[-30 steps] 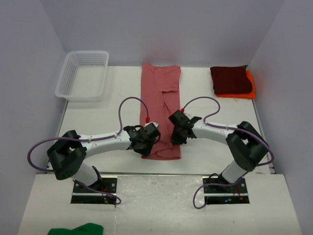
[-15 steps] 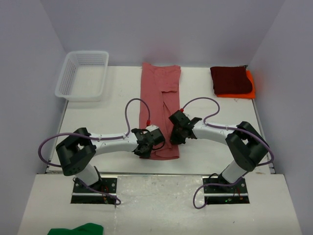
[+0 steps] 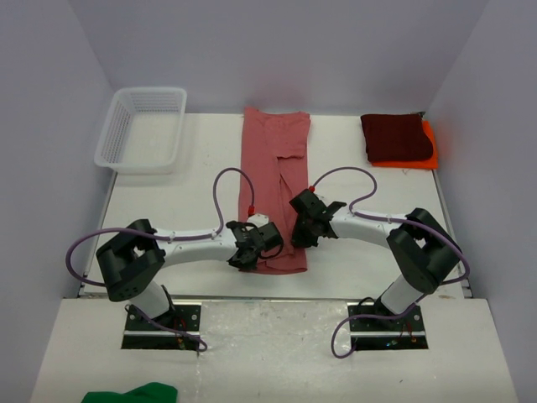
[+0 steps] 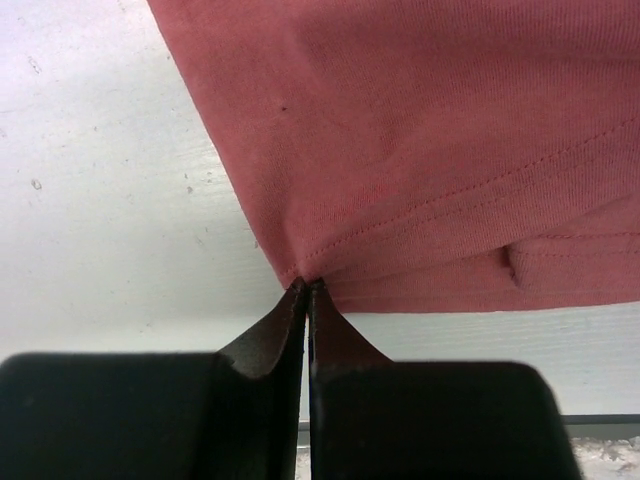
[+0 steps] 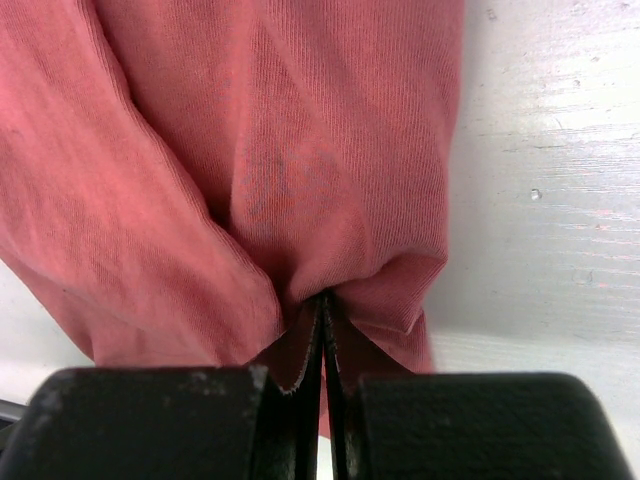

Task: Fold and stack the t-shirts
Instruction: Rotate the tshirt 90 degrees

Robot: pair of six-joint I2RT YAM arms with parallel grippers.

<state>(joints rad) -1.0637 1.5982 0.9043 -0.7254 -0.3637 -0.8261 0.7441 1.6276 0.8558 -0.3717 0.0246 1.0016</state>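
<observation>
Across the middle of the white table (image 3: 168,193) the faded rose t-shirt (image 3: 273,159) lies as a long narrow strip, folded lengthwise, running from the far edge down to the two arms. At the far left corner sits the white mesh basket (image 3: 143,128), well apart from the shirt. At the far right corner the dark maroon t-shirt (image 3: 396,137) lies folded on top of the bright orange t-shirt (image 3: 429,147), whose edge shows along the right and near sides.

Both arms reach inward to the near end of the rose strip. The left gripper (image 4: 307,285) has its fingers pressed together, pinching the near left corner of the shirt right at the stitched hem. The right gripper (image 5: 323,295) is likewise clamped tight, nipping a bunched fold of the rose fabric at the strip's right edge, the cloth puckering around its tips.

Below the table's near edge, at the lower left of the top view, a bit of green cloth (image 3: 134,393) shows
</observation>
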